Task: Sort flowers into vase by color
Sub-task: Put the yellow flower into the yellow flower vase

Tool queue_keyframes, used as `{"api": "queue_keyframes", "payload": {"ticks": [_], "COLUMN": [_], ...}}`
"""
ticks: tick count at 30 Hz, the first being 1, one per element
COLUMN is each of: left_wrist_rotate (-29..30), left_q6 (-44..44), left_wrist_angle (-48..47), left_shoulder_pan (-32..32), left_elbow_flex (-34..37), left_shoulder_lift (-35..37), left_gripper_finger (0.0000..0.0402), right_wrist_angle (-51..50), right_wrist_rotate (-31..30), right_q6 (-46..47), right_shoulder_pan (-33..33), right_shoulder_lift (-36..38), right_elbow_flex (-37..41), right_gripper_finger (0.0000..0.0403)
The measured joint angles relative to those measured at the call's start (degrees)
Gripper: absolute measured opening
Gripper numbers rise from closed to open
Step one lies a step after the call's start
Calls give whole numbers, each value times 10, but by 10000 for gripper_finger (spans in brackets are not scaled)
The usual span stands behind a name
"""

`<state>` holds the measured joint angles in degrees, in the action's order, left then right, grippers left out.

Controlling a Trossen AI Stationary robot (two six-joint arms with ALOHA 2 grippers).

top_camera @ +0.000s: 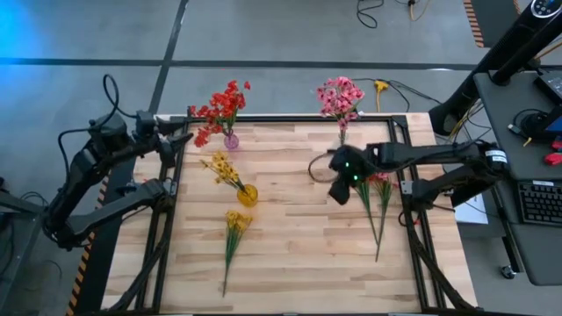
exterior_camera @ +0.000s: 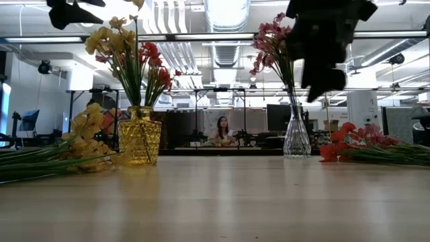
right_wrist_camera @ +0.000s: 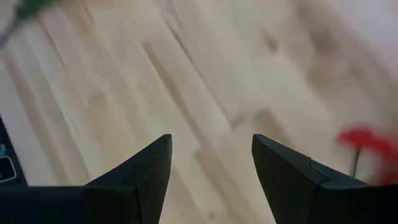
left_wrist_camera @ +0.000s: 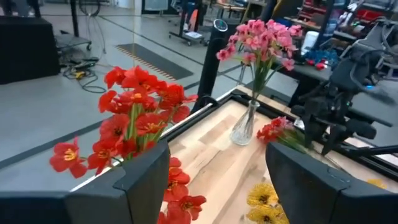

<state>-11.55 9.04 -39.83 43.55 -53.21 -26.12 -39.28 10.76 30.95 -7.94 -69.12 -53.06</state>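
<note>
Red flowers (top_camera: 224, 105) stand in a small pinkish vase (top_camera: 231, 140) at the far left. Pink flowers (top_camera: 340, 95) stand in a clear vase (exterior_camera: 295, 138) at the far right. Yellow flowers (top_camera: 221, 167) stand in a yellow vase (top_camera: 248, 195). A yellow sprig (top_camera: 234, 226) lies flat near the middle. Red sprigs (top_camera: 379, 189) lie flat on the right, stems toward the near edge. My right gripper (top_camera: 338, 187) hangs open and empty above the table, just left of the red sprigs' blossoms (right_wrist_camera: 367, 142). My left gripper (left_wrist_camera: 217, 186) is open and empty at the far left edge, beside the red flowers (left_wrist_camera: 137, 118).
The black frame rail (top_camera: 290, 118) runs round the wooden table (top_camera: 299, 263). A black cable (top_camera: 314, 167) loops from the right gripper. Bare wood lies toward the near edge. A desk with a keyboard (top_camera: 537, 202) stands to the right.
</note>
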Motion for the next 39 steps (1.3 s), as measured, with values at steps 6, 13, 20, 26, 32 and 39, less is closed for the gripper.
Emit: {"api": "queue_keyframes", "payload": {"ticks": [6,13,20,26,32,39], "left_wrist_rotate": [-52,-61,-61,-60,-60,-60], "left_q6": [6,23,42,45,36,35], "left_wrist_angle": [39,75,75,75,73,70], "left_shoulder_pan": [-3,-5,-5,-5,-5,-5], "left_elbow_flex": [3,3,4,4,4,6], "left_shoulder_lift": [8,10,9,9,9,9], "left_gripper_finger": [244,244,244,244,244,244], "right_wrist_angle": [-97,-251,-383,-364,-323,-317], "right_wrist_rotate": [-18,-52,-89,-88,-74,-123], "right_q6": [117,224,290,377,464,530], "right_shoulder_pan": [62,103,117,118,137,171], "right_shoulder_lift": [0,0,9,50,91,92], "right_elbow_flex": [-2,-8,14,56,101,118], "right_gripper_finger": [215,215,215,214,214,214]}}
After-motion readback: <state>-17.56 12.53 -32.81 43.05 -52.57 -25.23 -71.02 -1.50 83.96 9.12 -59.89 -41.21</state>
